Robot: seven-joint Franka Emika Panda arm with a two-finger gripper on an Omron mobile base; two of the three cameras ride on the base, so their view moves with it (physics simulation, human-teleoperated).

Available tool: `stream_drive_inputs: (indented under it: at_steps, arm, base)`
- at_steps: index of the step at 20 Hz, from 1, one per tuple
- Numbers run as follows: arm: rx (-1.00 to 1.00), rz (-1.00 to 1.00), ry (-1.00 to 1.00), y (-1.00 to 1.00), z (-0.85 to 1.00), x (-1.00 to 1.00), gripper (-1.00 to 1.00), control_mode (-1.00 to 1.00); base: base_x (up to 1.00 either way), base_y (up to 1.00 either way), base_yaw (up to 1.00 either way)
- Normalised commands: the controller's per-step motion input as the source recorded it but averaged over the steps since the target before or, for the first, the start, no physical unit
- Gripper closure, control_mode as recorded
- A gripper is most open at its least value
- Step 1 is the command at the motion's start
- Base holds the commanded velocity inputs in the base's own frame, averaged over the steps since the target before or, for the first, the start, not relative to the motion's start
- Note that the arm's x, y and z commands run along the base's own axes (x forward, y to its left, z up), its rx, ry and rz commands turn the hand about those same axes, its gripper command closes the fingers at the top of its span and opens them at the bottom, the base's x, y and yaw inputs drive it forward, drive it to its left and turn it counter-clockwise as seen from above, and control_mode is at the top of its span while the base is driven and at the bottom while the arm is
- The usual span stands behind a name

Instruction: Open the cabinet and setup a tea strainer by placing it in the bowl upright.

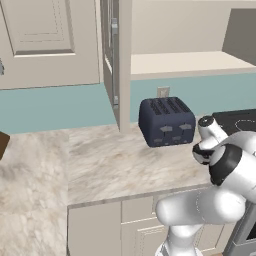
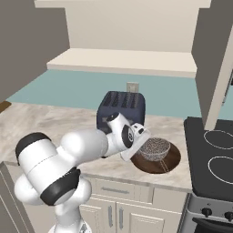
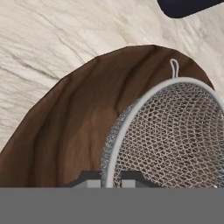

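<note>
Risk lies in release: the gripper point(image 3: 113, 180), clamped on the tea strainer point(image 2: 154, 148) rim, holds it over the bowl point(image 2: 169, 162); letting go tilted could tip the mesh sideways.

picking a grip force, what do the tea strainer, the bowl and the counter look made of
Tea strainer: looks like metal, a fine silver-grey wire mesh with a smooth thin rim and small hanging loop.
Bowl: looks like wood, dark brown with streaky grain, matte.
Counter: probably stone or a marble-look laminate, pale beige with grey veins.
</note>
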Motion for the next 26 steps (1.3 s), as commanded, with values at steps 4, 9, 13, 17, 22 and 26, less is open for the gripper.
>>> stream_drive_inputs:
  at_steps: [4,9,13,17,22,26]
  arm:
    - [0.0,0.0,0.0,-0.01,-0.02,0.0,1.0,-1.0]
    - [0.0,0.0,0.0,0.0,-0.03,0.0,-1.0,-1.0]
    - [0.0,0.0,0.0,0.0,-0.01,0.0,-1.0,-1.0]
    - [0.0,0.0,-0.01,0.0,0.0,0.0,-1.0,-1.0]
    - [0.0,0.0,0.0,0.0,0.0,0.0,-1.0,-1.0]
    - [0.0,0.0,-0.01,0.12,0.22,-0.09,-1.0,-1.0]
  base:
    - [0.0,0.0,0.0]
    - [0.0,0.0,0.0]
    - [0.0,0.0,0.0]
    - [0.0,0.0,0.0]
    - [0.0,0.0,0.0]
    - [0.0,0.0,0.0]
